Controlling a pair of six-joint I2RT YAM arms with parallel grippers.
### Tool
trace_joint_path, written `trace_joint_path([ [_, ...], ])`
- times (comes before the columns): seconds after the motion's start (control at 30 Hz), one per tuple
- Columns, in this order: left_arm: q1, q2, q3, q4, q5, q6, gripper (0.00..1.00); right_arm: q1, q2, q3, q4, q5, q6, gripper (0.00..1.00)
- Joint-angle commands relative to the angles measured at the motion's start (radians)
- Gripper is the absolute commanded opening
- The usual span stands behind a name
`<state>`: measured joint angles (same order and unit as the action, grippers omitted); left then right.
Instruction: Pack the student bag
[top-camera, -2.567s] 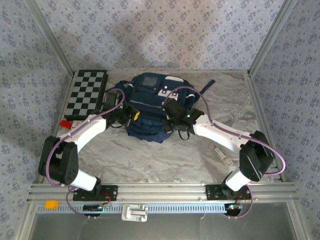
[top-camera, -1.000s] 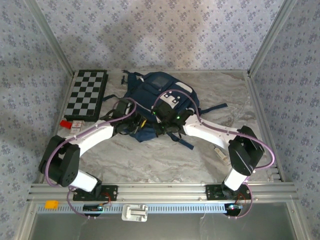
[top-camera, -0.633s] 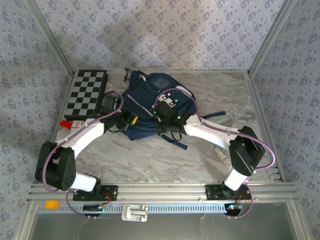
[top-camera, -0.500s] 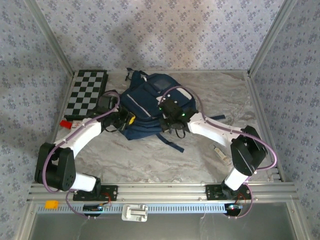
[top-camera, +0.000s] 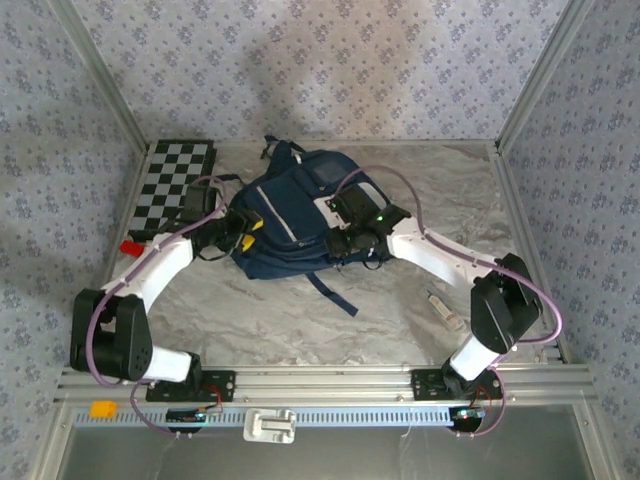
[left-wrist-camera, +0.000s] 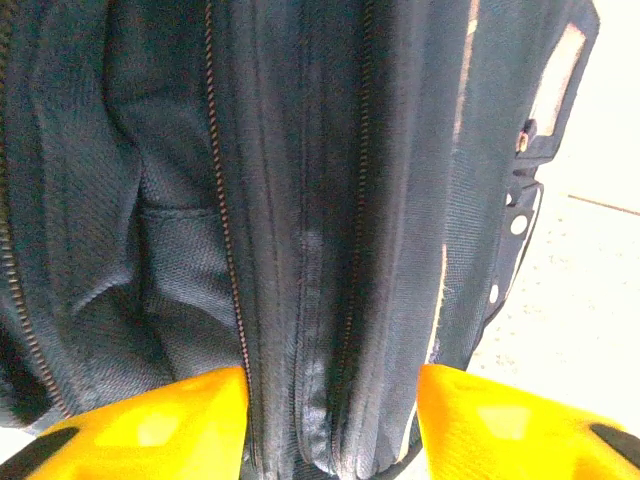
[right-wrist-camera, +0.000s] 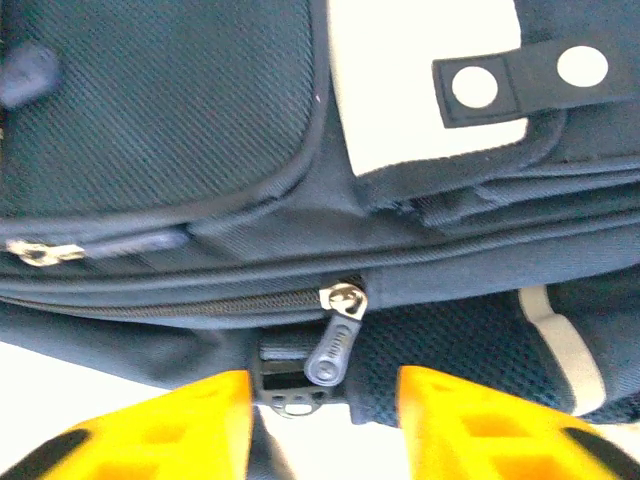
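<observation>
While the student bag (top-camera: 290, 225) lies toward the back of the table (top-camera: 400, 310), the left gripper (left-wrist-camera: 330, 405) straddles its zipper seams (left-wrist-camera: 225, 250) with fingers spread, and the right gripper (right-wrist-camera: 325, 405) (likewise parted, pinching nothing) frames the zipper pull (right-wrist-camera: 333, 350), probably to open a compartment.
</observation>
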<state>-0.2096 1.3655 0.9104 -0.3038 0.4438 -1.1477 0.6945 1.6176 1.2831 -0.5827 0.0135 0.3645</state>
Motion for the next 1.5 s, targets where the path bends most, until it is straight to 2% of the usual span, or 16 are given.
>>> trace_joint_path([
  [0.0,-0.004,-0.086,-0.021,-0.019,-0.071,0.026,0.49,-0.067,0.045,0.080,0.016,-0.187,0.118,0.44],
  [0.1,-0.016,-0.082,-0.013,-0.003,-0.047,0.017,0.49,-0.079,0.135,0.144,0.024,-0.251,0.154,0.41],
  [0.17,-0.053,-0.076,0.013,0.001,-0.057,0.036,0.50,-0.087,0.164,0.167,0.053,-0.280,0.174,0.44],
  [0.33,-0.169,-0.041,0.132,-0.126,-0.211,0.131,0.58,-0.134,0.258,0.243,0.046,-0.302,0.191,0.48],
  [0.47,-0.216,-0.025,0.154,-0.157,-0.283,0.156,0.69,-0.136,0.317,0.287,0.054,-0.346,0.169,0.48],
  [0.73,-0.278,-0.011,0.224,-0.283,-0.417,0.229,0.96,-0.116,0.376,0.318,0.041,-0.386,0.157,0.32],
  [0.8,-0.287,-0.016,0.217,-0.293,-0.438,0.227,1.00,-0.115,0.365,0.316,0.045,-0.385,0.157,0.22],
  [1.0,-0.367,-0.008,0.223,-0.343,-0.545,0.209,1.00,-0.129,0.307,0.302,0.113,-0.429,0.226,0.00],
  [1.2,-0.491,0.004,0.249,-0.401,-0.692,0.172,1.00,-0.153,0.227,0.260,0.216,-0.445,0.371,0.00],
  [1.47,-0.669,0.092,0.321,-0.437,-0.892,0.029,1.00,-0.150,0.187,0.236,0.268,-0.445,0.462,0.00],
])
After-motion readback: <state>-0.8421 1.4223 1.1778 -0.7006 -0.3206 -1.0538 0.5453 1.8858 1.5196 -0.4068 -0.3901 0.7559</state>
